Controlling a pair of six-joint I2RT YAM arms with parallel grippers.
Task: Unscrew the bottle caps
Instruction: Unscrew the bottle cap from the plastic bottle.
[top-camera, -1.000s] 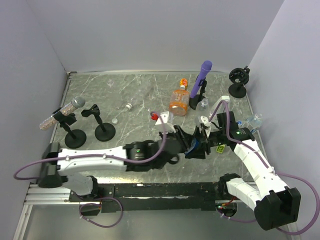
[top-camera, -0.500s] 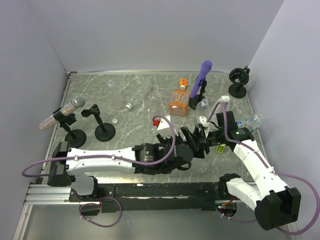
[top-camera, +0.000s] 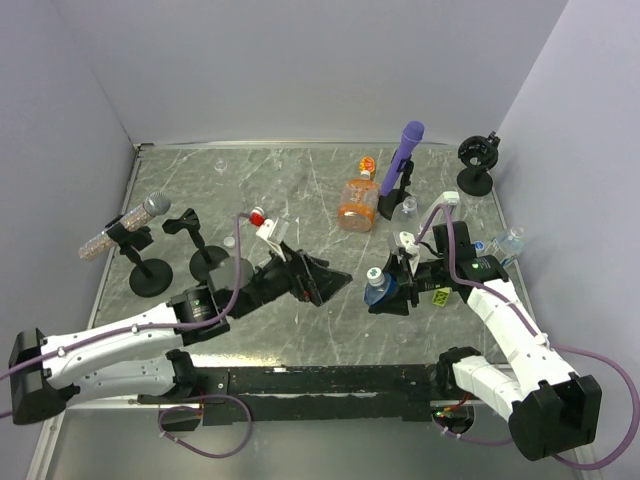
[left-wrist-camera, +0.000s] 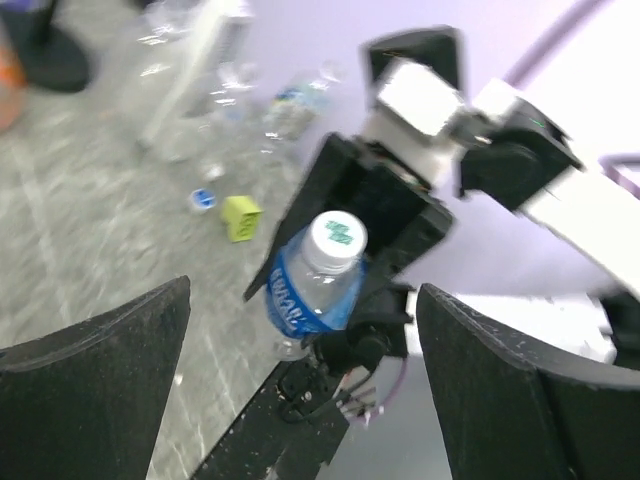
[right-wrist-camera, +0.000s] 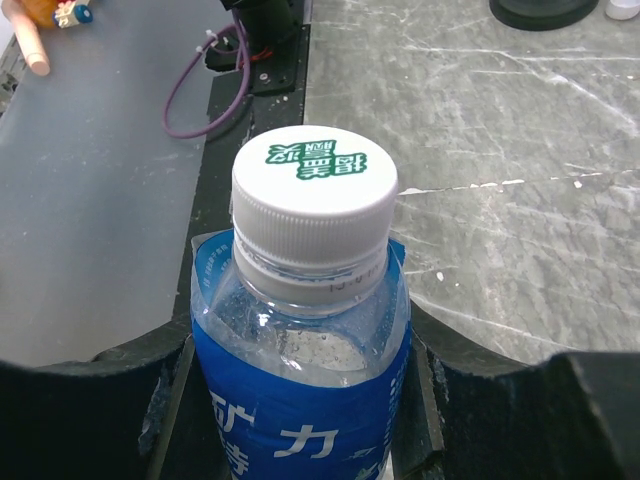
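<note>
On the grey marbled table there are two arms. The left arm stretches in from the left corner, and the left claw hangs over the middle of the table with its jaws spread wide and nothing in them. The right arm bends in from the right, and the right claw is clamped on the blue-label bottle, one finger pressed to each side of the label.

Four stands ring the work. A grey mic sits on one at the left, with a bare black stand beside it. A purple mic is at the back, and a round black holder is in the back right corner.

I count four bottles for certain: the held one, an orange bottle just left of the purple mic's foot, a clear bottle just right of that foot, and another clear one at the right edge.

One yellow-green block lies to the right of the held bottle, and a loose blue cap lies just beside the block. A loose white cap lies near the bare stand.

The held bottle's own cap, white with green print, sits on its neck. It stands clear above the right claw's fingers and faces the left claw, which is near it but apart.
</note>
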